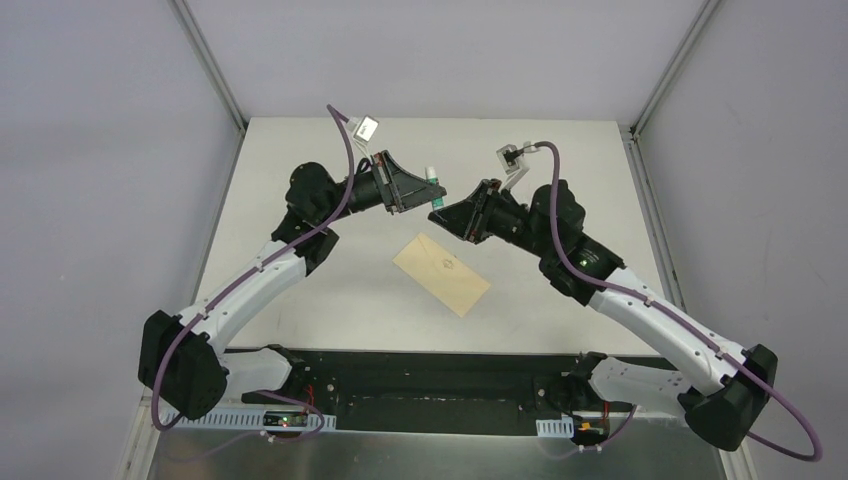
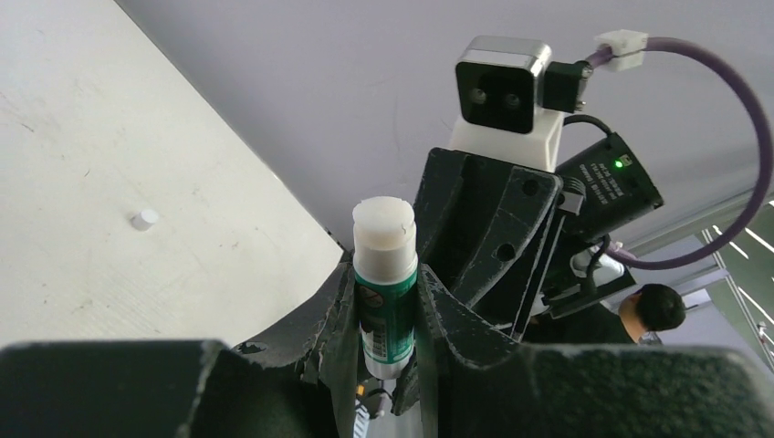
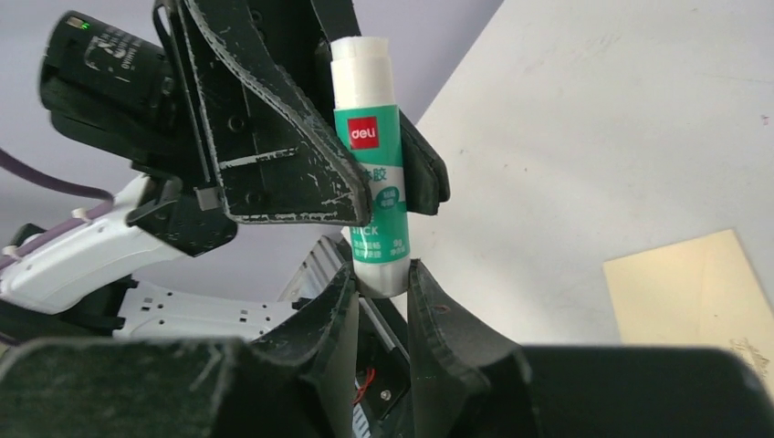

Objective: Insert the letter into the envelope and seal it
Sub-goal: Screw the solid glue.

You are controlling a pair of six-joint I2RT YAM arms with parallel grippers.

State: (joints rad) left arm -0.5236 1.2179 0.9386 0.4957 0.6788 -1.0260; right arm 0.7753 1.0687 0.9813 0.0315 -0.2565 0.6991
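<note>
Soft, even overhead light fills the top view: the off-white rectangular tabletop is bright without glare, and the black-and-white robot arms cast only faint, soft-edged shadows on it. The silvery metal strip at the near edge has a dull sheen. In both wrist views the white and green plastic glue stick is sharp, while the black bodies of the left gripper and right gripper blur along the bottom edge. The left wrist view's far right background is soft, with bright streaks

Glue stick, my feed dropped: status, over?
Left pincer shut on glue stick mid-body. Right pincer shut on its lower end. Envelope flat on table, clear of both. Letter not visible.
</note>
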